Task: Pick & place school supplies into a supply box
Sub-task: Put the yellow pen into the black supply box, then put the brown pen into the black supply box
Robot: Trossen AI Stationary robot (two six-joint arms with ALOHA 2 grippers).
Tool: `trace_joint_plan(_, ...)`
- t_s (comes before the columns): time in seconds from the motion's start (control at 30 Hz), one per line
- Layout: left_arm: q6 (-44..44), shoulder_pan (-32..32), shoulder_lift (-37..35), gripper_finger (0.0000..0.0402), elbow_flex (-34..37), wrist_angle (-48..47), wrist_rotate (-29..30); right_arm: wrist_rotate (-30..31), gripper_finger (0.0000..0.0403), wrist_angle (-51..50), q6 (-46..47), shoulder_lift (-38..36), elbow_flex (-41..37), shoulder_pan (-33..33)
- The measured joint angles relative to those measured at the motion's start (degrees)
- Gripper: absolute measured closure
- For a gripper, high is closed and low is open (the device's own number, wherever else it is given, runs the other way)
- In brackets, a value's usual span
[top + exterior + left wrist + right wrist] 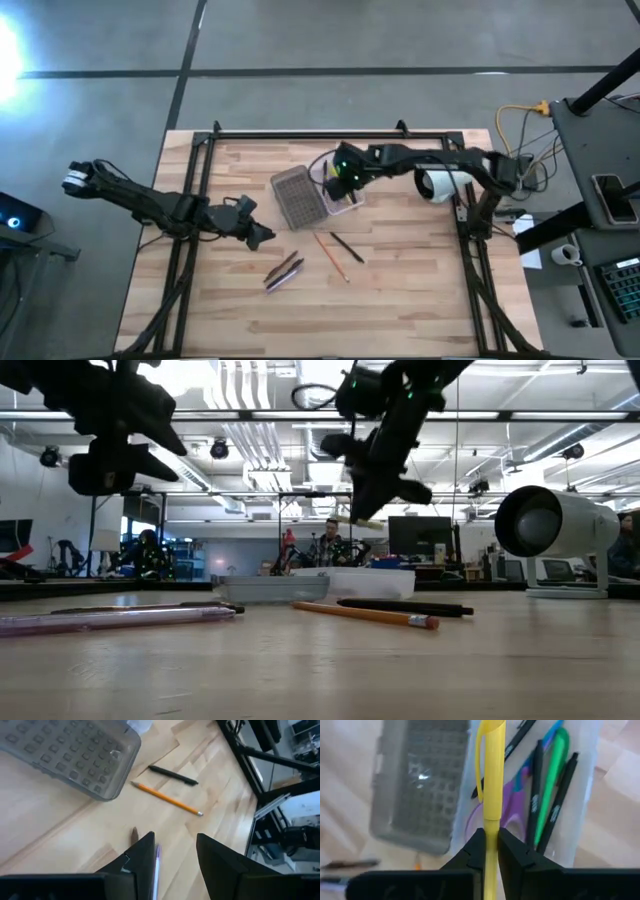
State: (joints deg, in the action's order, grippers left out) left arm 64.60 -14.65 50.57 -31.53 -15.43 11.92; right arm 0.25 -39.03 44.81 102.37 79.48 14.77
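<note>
1. Wooden table (400,290) on a dark frame, with an open workshop behind it in the low view; a white cylindrical device (437,184) stands near your right arm's base.
2. Your right gripper (490,851) hangs over the supply box (312,194) near the table's middle, its jaws clamped on a yellow pen (492,780) that points down toward the clear half.
3. Inside that clear half lie a green pen (551,775), dark pens (536,790) and scissors (492,820) with purple-blue handles; the grey ribbed half (415,785) sits beside it, open.
4. Your left gripper (174,851) hovers above the table on the left side, jaws apart, gripping nothing.
5. Loose on the wood in front of the box: an orange pencil (331,257) and a dark pen (348,247) close together, and nearer your left gripper a small cluster (283,272) of what seem to be brownish and purplish pens, too small to sort.
</note>
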Motion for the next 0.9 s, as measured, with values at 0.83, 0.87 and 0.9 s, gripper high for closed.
trace_joint_plan(0.83, 13.11, -7.99, 18.0, 0.0272, -5.61, -7.43, -4.05, 14.83, 0.0175, -20.33, -7.27, -2.83, 7.85, -11.9)
trace_joint_plan(0.87, 13.13, -8.23, 20.68, 0.0272, -7.78, -9.35, -4.66, 15.0, 0.0175, -20.87, -6.83, -2.81, 7.81, -12.73)
trace_joint_plan(0.9, 13.13, -8.33, 23.33, 0.0272, -10.29, -12.41, -4.99, 15.0, 0.0175, -21.14, -6.29, -2.71, 7.71, -13.49)
